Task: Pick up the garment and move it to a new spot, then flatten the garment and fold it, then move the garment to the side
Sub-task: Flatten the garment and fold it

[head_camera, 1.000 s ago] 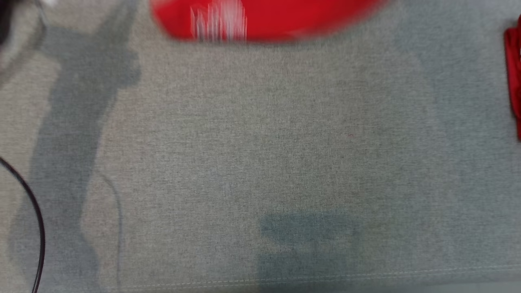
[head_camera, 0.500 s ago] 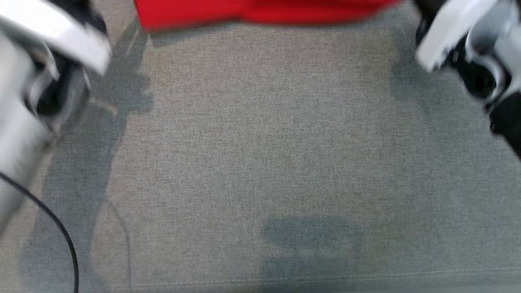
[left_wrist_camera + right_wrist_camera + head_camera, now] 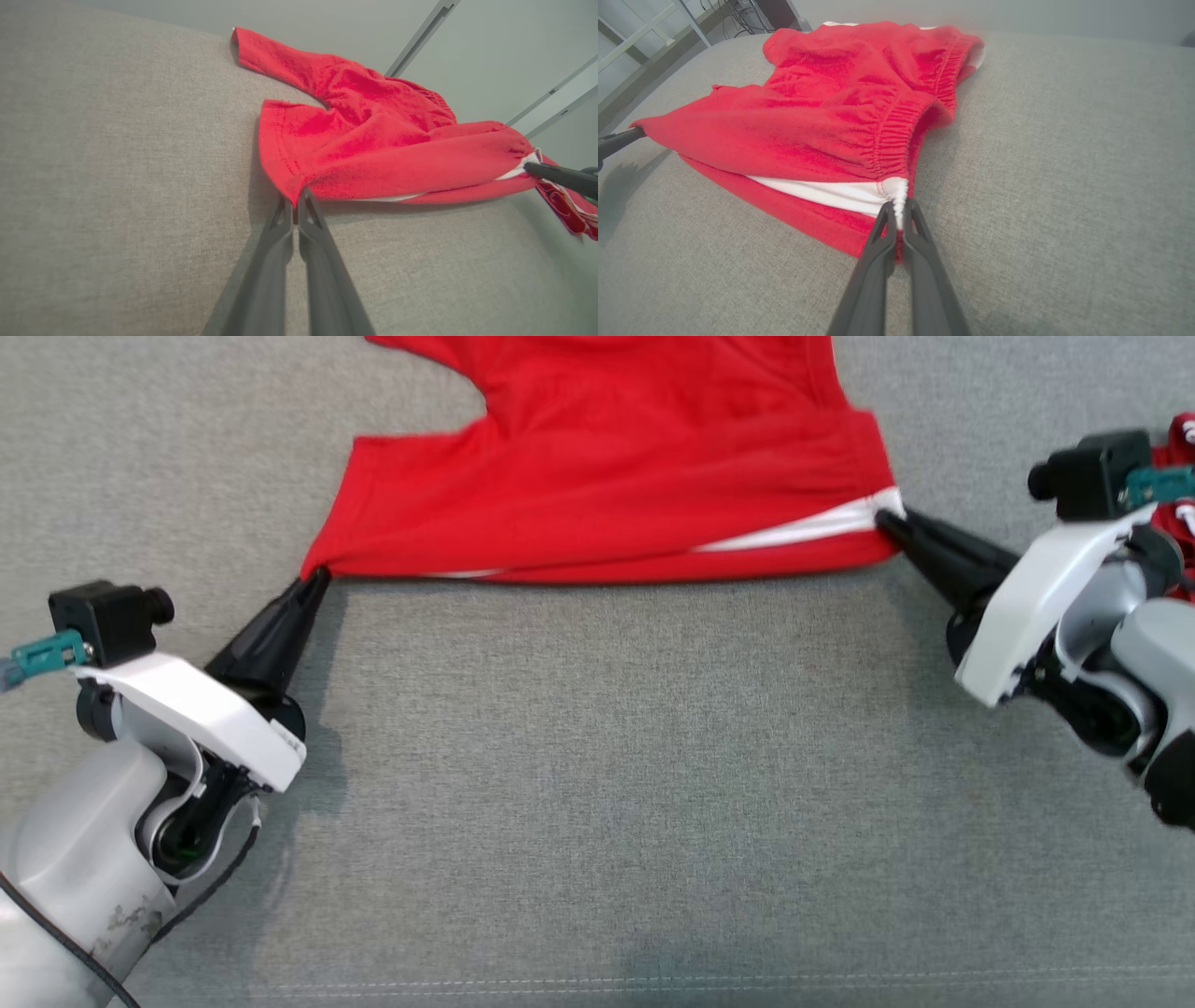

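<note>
**Red shorts pinched at both ends of their near edge**

The left gripper (image 3: 317, 574) has its two dark fingers pressed together on the corner of a leg hem (image 3: 292, 186) of the red shorts (image 3: 597, 476). The right gripper (image 3: 887, 518) is likewise closed, nipping the end of the elastic waistband (image 3: 896, 135) where the white side stripe (image 3: 822, 191) meets it. Holding these two opposite ends looks like a way to keep the near edge straight and taut, so the cloth can be laid out flat without bunching. That would suit the flattening step of the task, with folding not yet begun.

From each gripper the shorts begin right at the fingertips and spread forward and inward, filling the span between the two. Most of the fabric rests on the grey upholstered surface (image 3: 597, 756) beyond the tips. The held edge is lifted a little at both pinch points and sags slightly between them. The other leg lies farther ahead of the left gripper. A second red item (image 3: 1181, 439) sits just outside the right gripper, apart from the shorts
</note>
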{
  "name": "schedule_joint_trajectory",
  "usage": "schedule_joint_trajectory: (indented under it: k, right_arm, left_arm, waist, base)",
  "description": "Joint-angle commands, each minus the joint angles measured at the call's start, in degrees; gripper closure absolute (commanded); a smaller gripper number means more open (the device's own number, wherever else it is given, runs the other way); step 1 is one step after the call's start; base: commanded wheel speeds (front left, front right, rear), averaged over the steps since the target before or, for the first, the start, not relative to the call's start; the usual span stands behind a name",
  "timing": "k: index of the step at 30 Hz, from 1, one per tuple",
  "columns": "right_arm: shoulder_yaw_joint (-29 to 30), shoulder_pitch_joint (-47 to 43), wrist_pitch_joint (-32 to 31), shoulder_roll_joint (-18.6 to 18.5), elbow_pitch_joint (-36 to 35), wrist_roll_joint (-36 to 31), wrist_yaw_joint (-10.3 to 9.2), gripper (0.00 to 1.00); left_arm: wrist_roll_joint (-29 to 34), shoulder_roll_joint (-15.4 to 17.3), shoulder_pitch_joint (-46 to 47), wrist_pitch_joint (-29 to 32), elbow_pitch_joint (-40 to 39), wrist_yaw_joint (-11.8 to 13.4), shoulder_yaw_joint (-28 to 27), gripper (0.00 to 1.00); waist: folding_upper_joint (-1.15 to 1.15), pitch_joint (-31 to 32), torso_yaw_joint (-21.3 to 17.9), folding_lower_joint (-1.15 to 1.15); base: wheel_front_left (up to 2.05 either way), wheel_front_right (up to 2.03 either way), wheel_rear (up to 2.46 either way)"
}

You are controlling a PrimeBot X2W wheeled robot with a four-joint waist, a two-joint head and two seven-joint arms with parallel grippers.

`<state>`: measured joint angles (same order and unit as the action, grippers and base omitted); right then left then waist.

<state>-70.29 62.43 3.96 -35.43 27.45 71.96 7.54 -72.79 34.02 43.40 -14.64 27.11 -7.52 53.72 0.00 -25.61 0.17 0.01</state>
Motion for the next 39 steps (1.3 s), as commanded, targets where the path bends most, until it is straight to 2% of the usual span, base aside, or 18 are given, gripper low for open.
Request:
schedule_joint_trajectory:
  k: [1, 10, 17, 26, 39]
  right_arm:
    - [-0.25, -3.34, 1.67, -2.15, -1.09, -0.33, -0.05, 1.00]
    - [-2.39, -10.49, 4.91, -1.90, -0.89, -2.14, -0.05, 1.00]
    - [-2.84, -14.98, 4.86, -1.41, -0.85, -2.27, -0.05, 1.00]
    - [-2.99, -19.84, 6.18, -0.55, -1.80, -2.16, -0.05, 1.00]
    - [-3.05, -25.51, 8.36, -0.47, -2.58, -3.70, -0.05, 1.00]
  left_arm:
    - [-1.20, 3.54, 0.12, -0.32, -0.91, 0.04, -2.17, 1.00]
    - [-1.41, 3.62, -6.00, -0.35, -3.36, 0.04, -0.88, 1.00]
    - [-0.78, 3.51, -10.07, -0.35, -4.05, 0.04, 1.00, 1.00]
    - [1.01, 0.52, -15.37, -0.35, -3.52, 0.04, -0.66, 1.00]
    - [8.98, -4.49, -22.99, -0.36, 1.28, 0.03, -4.15, 1.00]
  waist:
    - [0.00, 2.18, 0.77, -0.01]
    - [0.00, 8.42, 2.18, -0.01]
    - [0.00, 11.80, 2.10, -0.01]
    - [0.00, 15.62, 1.86, -0.01]
    - [0.00, 18.65, 0.85, -0.01]
  base:
    - [0.00, 0.00, 0.00]
    - [0.00, 0.00, 0.00]
    - [0.00, 0.00, 0.00]
    - [0.00, 0.00, 0.00]
    - [0.00, 0.00, 0.00]
